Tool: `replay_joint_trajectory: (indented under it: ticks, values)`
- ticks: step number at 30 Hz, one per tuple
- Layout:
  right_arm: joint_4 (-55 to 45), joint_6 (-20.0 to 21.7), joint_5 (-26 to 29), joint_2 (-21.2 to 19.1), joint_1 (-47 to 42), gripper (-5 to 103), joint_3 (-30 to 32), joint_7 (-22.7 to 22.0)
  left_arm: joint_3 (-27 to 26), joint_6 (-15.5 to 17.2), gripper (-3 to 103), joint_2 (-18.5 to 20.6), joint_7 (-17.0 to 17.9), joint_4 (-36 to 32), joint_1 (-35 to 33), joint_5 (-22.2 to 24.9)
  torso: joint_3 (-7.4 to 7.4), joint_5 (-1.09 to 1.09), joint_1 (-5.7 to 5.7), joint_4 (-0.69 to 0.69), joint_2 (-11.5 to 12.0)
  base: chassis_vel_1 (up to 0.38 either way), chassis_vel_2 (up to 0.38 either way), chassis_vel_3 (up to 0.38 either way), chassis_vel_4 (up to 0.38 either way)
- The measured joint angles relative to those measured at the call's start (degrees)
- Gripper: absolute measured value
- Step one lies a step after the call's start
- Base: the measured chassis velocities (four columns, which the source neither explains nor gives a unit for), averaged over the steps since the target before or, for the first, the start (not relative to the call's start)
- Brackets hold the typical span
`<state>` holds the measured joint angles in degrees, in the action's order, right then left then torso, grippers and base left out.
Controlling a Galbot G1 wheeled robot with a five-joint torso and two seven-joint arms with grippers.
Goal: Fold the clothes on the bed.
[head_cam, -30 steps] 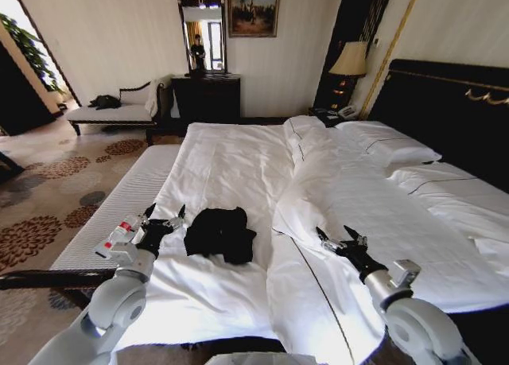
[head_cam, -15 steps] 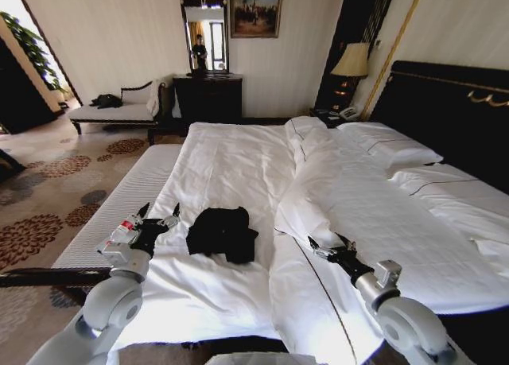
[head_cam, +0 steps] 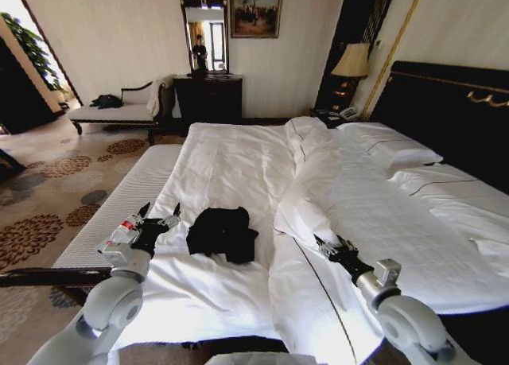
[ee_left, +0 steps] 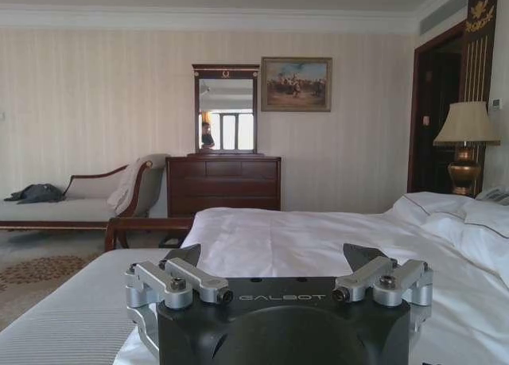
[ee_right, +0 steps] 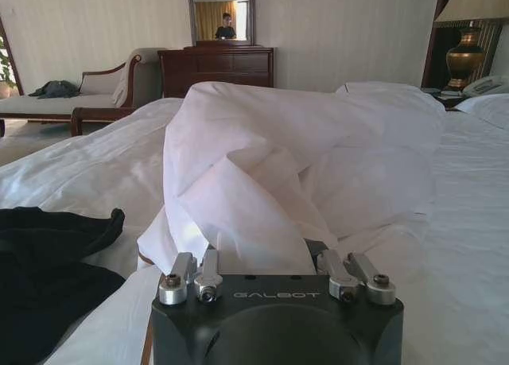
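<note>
The clothes (head_cam: pixel 223 232), one black T-shirt, lie crumpled on the white sheet of the bed (head_cam: pixel 231 158) near its foot. In the right wrist view the shirt (ee_right: pixel 48 262) is a dark heap off to one side. My left gripper (head_cam: pixel 159 219) hovers open just left of the shirt, over the bed's edge, with nothing between its fingers (ee_left: pixel 274 258). My right gripper (head_cam: pixel 332 246) is closing to the right of the shirt, its fingertips against a bunched fold of the white duvet (ee_right: pixel 270 158).
The duvet (head_cam: pixel 358 198) lies heaped along the bed's middle, with pillows and a dark headboard (head_cam: pixel 453 110) beyond. A pale ribbed bench (head_cam: pixel 119 206) runs along the bed's left side. Against the far wall stand a chaise longue (head_cam: pixel 111 110), a dresser (head_cam: pixel 208 99) and a lamp (head_cam: pixel 350 63).
My right gripper has come down a little and begun to close on the duvet fold. The left gripper has hardly moved, and the shirt lies as before.
</note>
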<state>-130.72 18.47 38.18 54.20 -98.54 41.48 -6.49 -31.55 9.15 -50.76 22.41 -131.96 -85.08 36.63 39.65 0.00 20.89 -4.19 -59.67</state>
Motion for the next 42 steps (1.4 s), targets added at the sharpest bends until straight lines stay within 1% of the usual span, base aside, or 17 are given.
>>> replay_joint_trajectory:
  ticks: [3,4,7,9,11,13,21,24,25,26,28,29,34,37,38,40,42]
  values:
    - [-0.3,0.0,-0.4,0.4,-0.6,34,0.4,0.0,0.6,0.0,100,0.0,0.0,-0.1,-0.2,-0.2,0.00,0.00,0.00,0.00,0.0,0.000,0.000,0.000,0.000]
    - [-0.3,0.0,-0.4,0.4,-0.6,34,0.4,0.0,0.6,0.0,100,0.0,0.0,-0.1,-0.2,-0.2,0.00,0.00,0.00,0.00,0.0,0.000,0.000,0.000,0.000]
    - [-0.7,0.0,-0.6,0.9,-0.8,18,0.4,0.0,0.9,0.0,100,-0.2,0.0,-0.1,-0.3,-0.5,0.00,0.00,0.00,0.00,0.0,0.000,0.000,0.000,0.000]
    - [-0.9,0.0,-0.7,1.0,-0.8,18,0.4,0.0,1.0,0.0,100,-0.2,0.0,-0.1,-0.3,-0.5,0.00,0.00,0.00,0.00,0.0,0.000,0.000,0.000,0.000]
    - [-1.2,0.1,-0.5,1.3,-0.7,7,0.9,0.0,1.2,0.0,100,-0.2,0.0,-0.1,-0.2,-0.7,0.00,0.00,0.00,0.00,0.0,0.000,0.000,0.000,0.000]
    - [-1.3,0.2,0.1,1.5,-0.3,2,1.7,-0.1,1.4,0.0,100,-0.3,0.0,0.0,-0.1,-0.8,0.00,0.01,0.00,0.00,0.0,0.000,0.000,0.000,0.000]
    - [-2.7,0.4,1.5,3.0,-1.1,2,5.6,-0.5,2.2,0.0,100,-0.7,0.0,0.7,0.6,-1.1,0.00,0.00,0.00,0.01,0.0,0.000,0.000,0.000,0.000]
    - [-3.7,0.5,3.0,8.4,-2.3,2,9.4,-0.6,2.5,0.0,100,-1.6,-0.1,1.1,0.8,-1.4,0.00,0.00,0.00,0.01,0.0,0.000,0.000,0.000,0.000]
    - [-3.7,0.5,3.0,8.4,-2.3,2,9.4,-0.6,2.5,0.0,100,-1.6,-0.1,1.1,0.8,-1.4,0.00,0.00,0.00,0.01,0.0,0.000,0.000,0.000,0.000]
    - [-3.7,0.4,2.9,10.9,-3.1,2,11.1,-0.6,2.5,0.0,100,-1.7,-0.3,1.3,0.7,-1.6,0.00,0.01,0.00,-0.01,0.0,0.000,0.000,0.000,0.000]
    - [-3.2,-0.2,2.0,12.9,-4.1,2,13.7,-0.4,2.6,-0.1,100,-1.9,-0.4,1.5,0.6,-1.7,0.00,0.00,0.00,-0.01,0.0,0.000,0.000,0.000,0.000]
    - [-3.2,-0.2,2.0,12.9,-4.1,2,13.7,-0.4,2.6,-0.1,100,-1.9,-0.4,1.5,0.6,-1.7,0.00,0.00,0.00,-0.01,0.0,0.000,0.000,0.000,0.000]
    - [-1.3,-1.0,2.6,14.3,-4.3,2,20.0,-0.2,3.2,-0.1,100,-2.1,-0.3,1.4,1.0,-1.8,0.00,0.01,0.00,0.00,0.0,0.000,0.000,0.000,0.000]
    - [0.7,-1.4,3.5,15.0,-4.2,2,25.9,0.4,2.9,-0.1,100,-2.1,-0.3,1.2,0.8,-1.8,0.00,0.01,0.00,0.00,0.0,0.000,0.000,0.000,0.000]
    - [0.7,-1.4,3.5,15.0,-4.2,2,25.9,0.4,2.9,-0.1,100,-2.1,-0.3,1.2,0.8,-1.8,0.00,0.01,0.00,0.00,0.0,0.000,0.000,0.000,0.000]
    - [3.1,-1.9,4.5,15.2,-4.1,2,30.5,1.1,2.6,-0.1,100,-2.1,-0.3,1.3,0.4,-1.8,0.00,0.01,0.00,0.00,0.0,0.000,0.000,0.000,0.000]
    - [4.4,-2.2,4.7,15.2,-4.0,2,32.0,1.3,2.6,-0.1,100,-2.1,-0.3,1.3,0.4,-1.9,-0.01,0.01,0.00,0.00,0.0,0.000,0.000,0.000,0.000]
